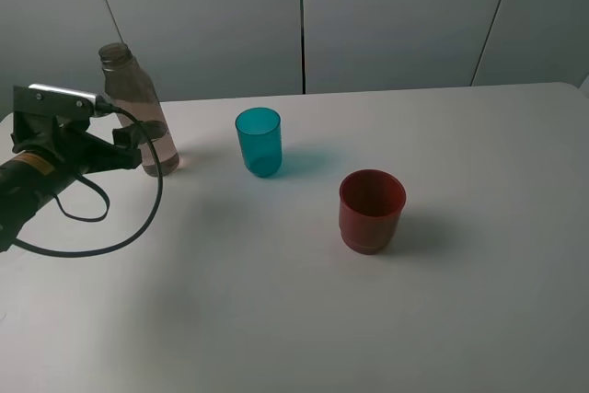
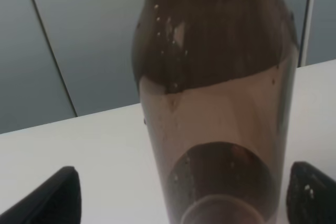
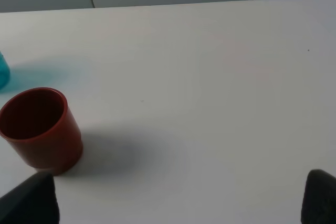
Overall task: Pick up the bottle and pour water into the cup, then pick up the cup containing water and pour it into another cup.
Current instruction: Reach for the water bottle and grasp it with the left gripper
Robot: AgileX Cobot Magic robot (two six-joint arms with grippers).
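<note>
The bottle [image 1: 138, 108] stands upright at the table's back left, smoky-tinted and partly filled. In the left wrist view the bottle [image 2: 215, 103] fills the middle. My left gripper [image 1: 136, 149] [image 2: 184, 198] is open with its jaws just short of the bottle's lower body, and a gap shows beside the left finger [image 2: 52, 200]. The teal cup [image 1: 259, 141] stands upright to the right of the bottle. The red cup [image 1: 372, 210] [image 3: 39, 129] stands nearer the front, right of centre, and looks empty. My right gripper [image 3: 173, 203] is open and empty, off to the side of the red cup, out of the exterior view.
A black cable [image 1: 138, 218] loops from the left arm over the table. The white table [image 1: 304, 319] ends at grey wall panels [image 1: 396, 16] behind. An edge of the teal cup [image 3: 2, 72] shows in the right wrist view.
</note>
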